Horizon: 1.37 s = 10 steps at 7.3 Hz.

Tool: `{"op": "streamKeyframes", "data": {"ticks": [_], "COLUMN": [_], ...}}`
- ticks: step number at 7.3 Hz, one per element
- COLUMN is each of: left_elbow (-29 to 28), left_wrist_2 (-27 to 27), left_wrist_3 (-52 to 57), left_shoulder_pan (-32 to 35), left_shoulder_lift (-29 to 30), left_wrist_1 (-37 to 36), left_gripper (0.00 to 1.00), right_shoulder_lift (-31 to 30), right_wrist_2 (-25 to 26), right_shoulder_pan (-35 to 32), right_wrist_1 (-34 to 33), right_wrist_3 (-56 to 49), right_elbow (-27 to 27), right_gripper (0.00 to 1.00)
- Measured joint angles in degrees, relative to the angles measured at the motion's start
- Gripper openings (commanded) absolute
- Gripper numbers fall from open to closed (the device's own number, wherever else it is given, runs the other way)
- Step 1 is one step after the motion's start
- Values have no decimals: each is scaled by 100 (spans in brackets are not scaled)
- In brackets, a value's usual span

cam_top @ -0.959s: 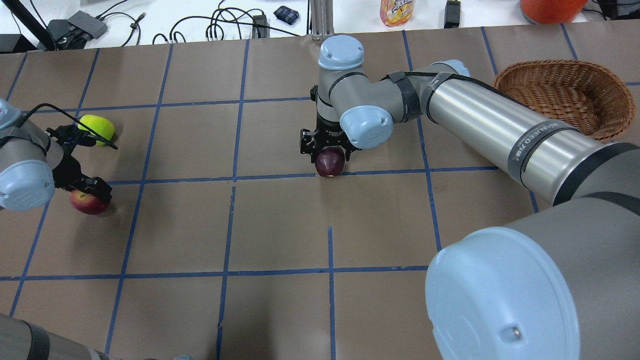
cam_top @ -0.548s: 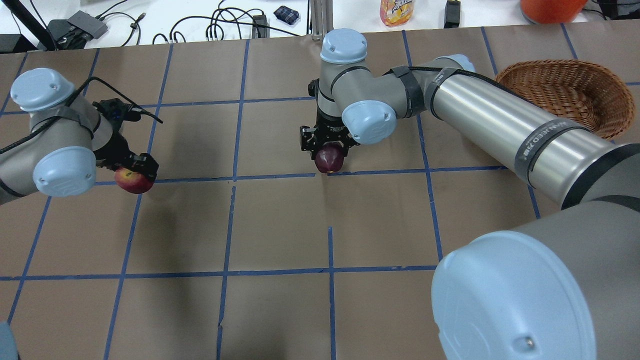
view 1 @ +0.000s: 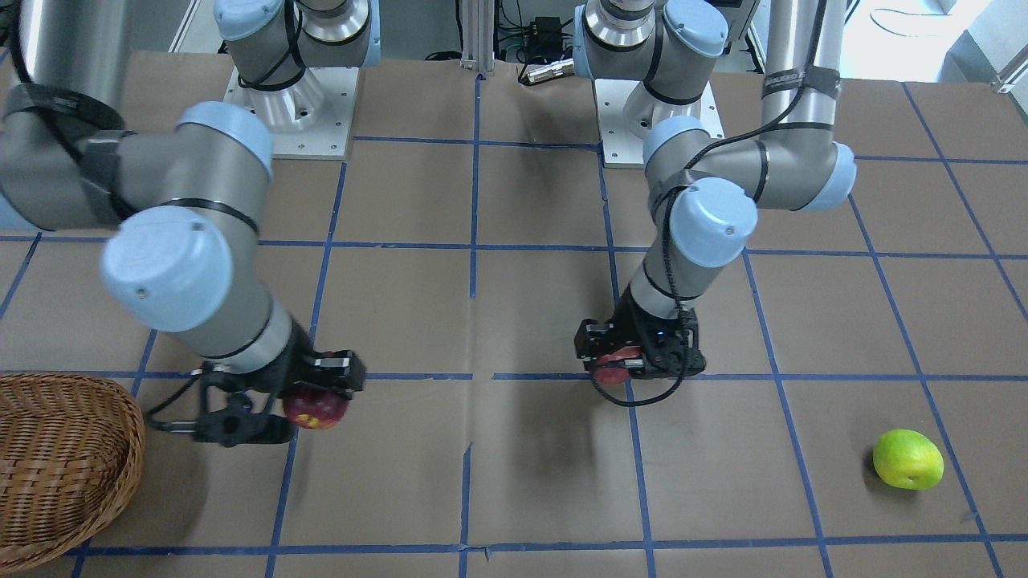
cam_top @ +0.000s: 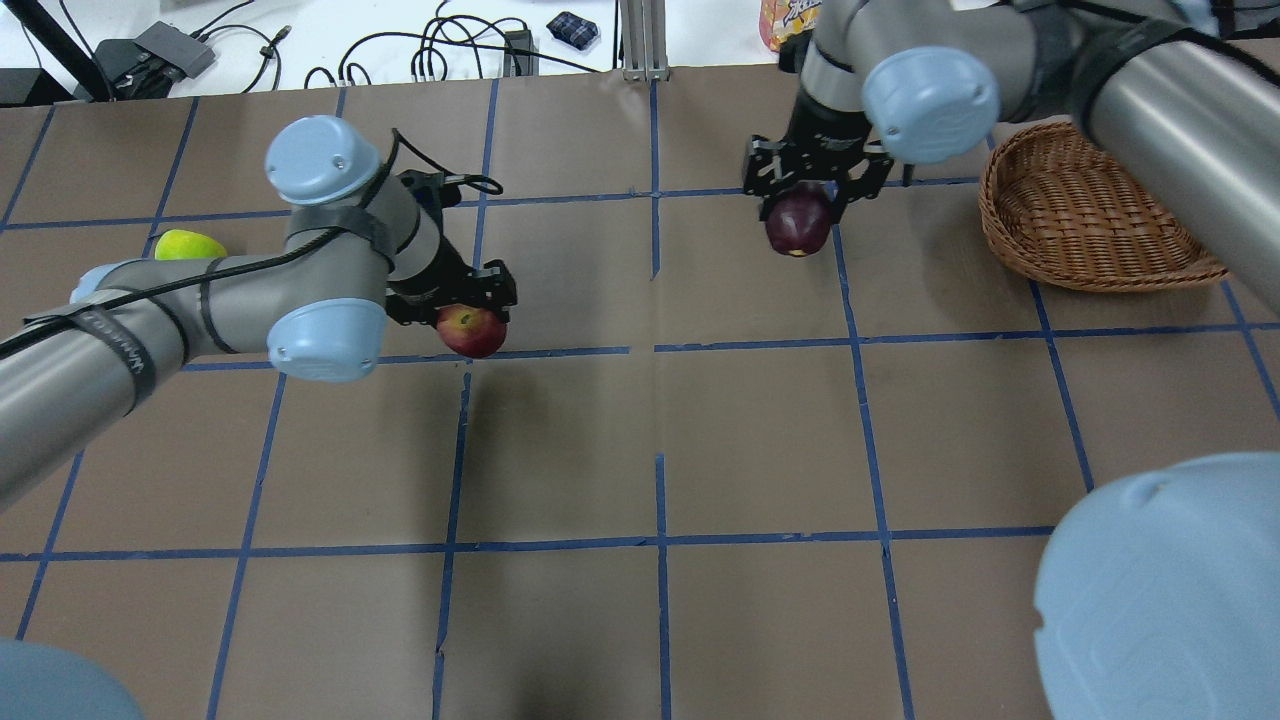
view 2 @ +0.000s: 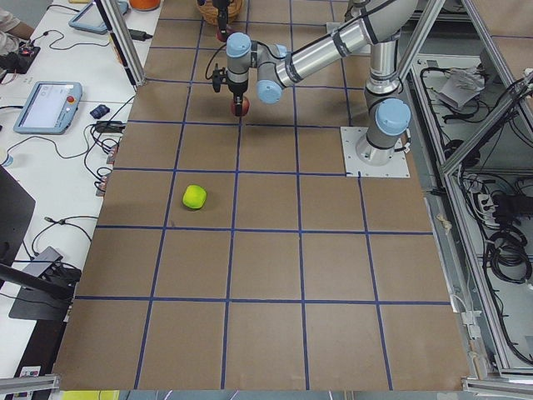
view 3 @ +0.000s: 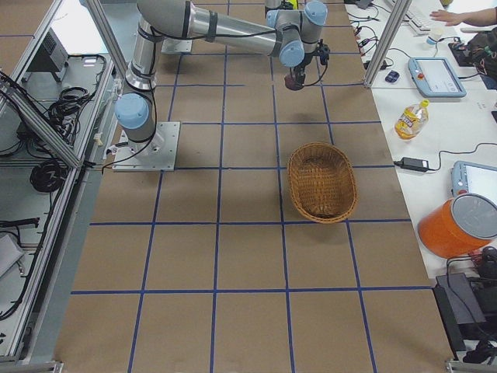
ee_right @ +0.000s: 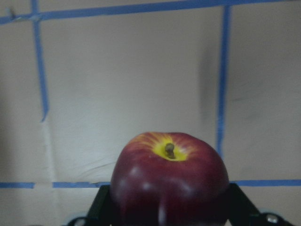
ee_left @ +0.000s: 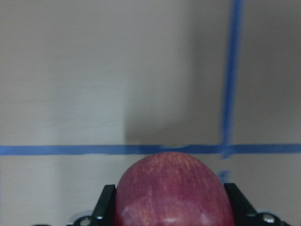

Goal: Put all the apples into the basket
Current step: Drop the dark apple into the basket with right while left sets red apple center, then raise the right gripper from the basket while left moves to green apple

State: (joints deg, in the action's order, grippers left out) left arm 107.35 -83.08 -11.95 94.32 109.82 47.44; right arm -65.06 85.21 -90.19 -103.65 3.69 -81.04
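Observation:
My left gripper (cam_top: 462,305) is shut on the lighter red apple (cam_top: 473,335) and holds it above the table left of centre; the apple also shows in the left wrist view (ee_left: 174,193). My right gripper (cam_top: 812,185) is shut on the dark maroon apple (cam_top: 797,225), lifted off the table, a short way left of the wicker basket (cam_top: 1085,215); the right wrist view shows the apple's stem end (ee_right: 169,179). The basket looks empty (view 3: 321,183). The yellow-green apple (view 1: 907,459) lies alone on the table on my far left, partly hidden behind my left arm in the overhead view (cam_top: 188,245).
Blue tape lines grid the brown table. Beyond its far edge are cables (cam_top: 440,50), a juice bottle (view 3: 409,118) and an orange container (view 3: 458,225). My right arm's elbow (cam_top: 1160,590) fills the overhead view's lower right corner.
My left gripper has carried the lighter red apple to the right, toward the table's middle. My right gripper has carried the maroon apple farther away and to the right, toward the basket.

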Motion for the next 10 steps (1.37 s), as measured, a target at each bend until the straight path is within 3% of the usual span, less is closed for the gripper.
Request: {"op": "streamKeyframes", "data": {"ticks": [3,4,5,9,10], "left_elbow": [-807,-878,-906,-1314,-1556], "left_wrist_2": [-8,-105,-141,-90,-39], "left_wrist_3": [-1390,-1529,-1598,-1570,-1432], "left_shoulder_pan": [1206,1402,1503,1431,1290], "left_shoulder_lift": [856,972,1049,794,646], "left_wrist_1": [-51,-10,-2,111,397], "left_gripper": [26,70,100,100,100], "right_shoulder_lift": [-42,21,183,1007,1169], "right_wrist_2": [717,918,1075,1252,1247], "right_shoulder_pan": [1610,1969,2274,2899,2940], "right_wrist_1": [240,184,-14,-1264,-1499], "right_wrist_3": [-2056,-2691,-3128,-3939,-3942], "right_elbow": [368,435,476,513,514], "right_gripper": [0,0,0,2,34]}}
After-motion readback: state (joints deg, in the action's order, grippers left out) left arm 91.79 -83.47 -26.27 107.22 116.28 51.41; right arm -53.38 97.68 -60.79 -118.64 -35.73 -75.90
